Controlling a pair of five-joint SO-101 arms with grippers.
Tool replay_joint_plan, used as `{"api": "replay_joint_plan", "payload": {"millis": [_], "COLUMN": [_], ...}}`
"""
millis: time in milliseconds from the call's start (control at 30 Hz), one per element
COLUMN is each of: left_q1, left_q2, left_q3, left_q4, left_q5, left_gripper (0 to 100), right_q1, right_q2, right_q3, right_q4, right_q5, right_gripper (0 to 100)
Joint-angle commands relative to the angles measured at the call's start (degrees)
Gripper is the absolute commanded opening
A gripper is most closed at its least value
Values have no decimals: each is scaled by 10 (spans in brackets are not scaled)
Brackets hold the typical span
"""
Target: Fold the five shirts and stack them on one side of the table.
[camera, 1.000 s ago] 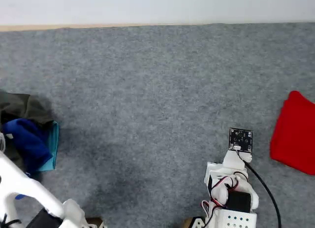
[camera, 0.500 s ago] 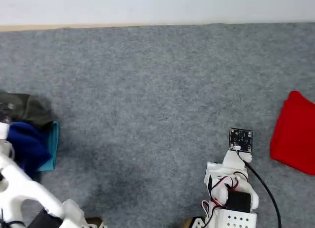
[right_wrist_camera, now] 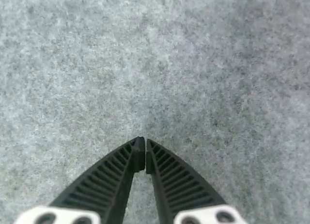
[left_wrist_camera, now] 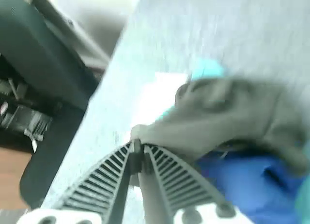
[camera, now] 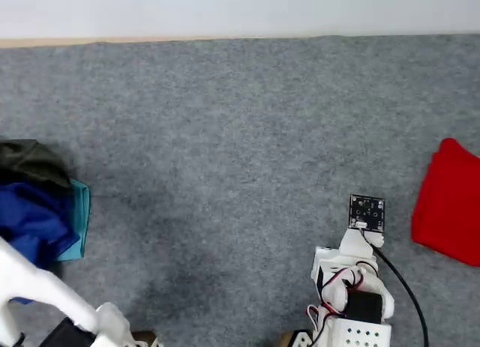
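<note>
well, the table is covered by a grey mat [camera: 225, 137] with a fuzzy, felt-like nap. at its left edge lies a soft heap of four shirts, one of them white. a dark olive shirt [camera: 30, 158] is crumpled on the far side. a bright blue shirt [camera: 30, 219] lies rumpled in loose folds, touching it. a teal shirt [camera: 81, 212] lies beneath, showing as a flat, straight-edged strip. at the opposite edge, well apart, a red shirt [camera: 450, 204] lies flat with a rounded corner, partly cut off by the frame.

the left arm [camera: 37, 287], smooth white plastic, slants across the near left corner next to the heap. the left gripper [left_wrist_camera: 138, 149] has its ribbed black fingers pressed together, with the tips right at the hem of the olive shirt. its cloth is pinched between them.

the right arm [camera: 352, 287] sits folded at the near edge, with a small square circuit board [camera: 367, 212] on it. the right gripper [right_wrist_camera: 141, 154] is likewise closed, its tapering ribbed fingers meeting in a point over bare mat.
</note>
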Motion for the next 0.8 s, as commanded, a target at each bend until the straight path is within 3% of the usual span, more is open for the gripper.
{"api": "replay_joint_plan", "payload": {"millis": [0, 200, 433, 767], "left_q1": [74, 295, 564, 731], "left_q2": [-21, -16, -15, -14], "left_q3": [-197, -368, -349, -198], "left_q4": [62, 94, 39, -92], "left_q5": [69, 153, 187, 186], "left_gripper": [3, 4, 4, 4], "right_q1": [0, 0, 0, 0], "right_q2": [-7, -7, -7, -7], "right_q3": [9, 9, 9, 9], "right_q4": [2, 2, 2, 2], "right_q5": [7, 7, 7, 7], "right_gripper": [9, 9, 9, 9]}}
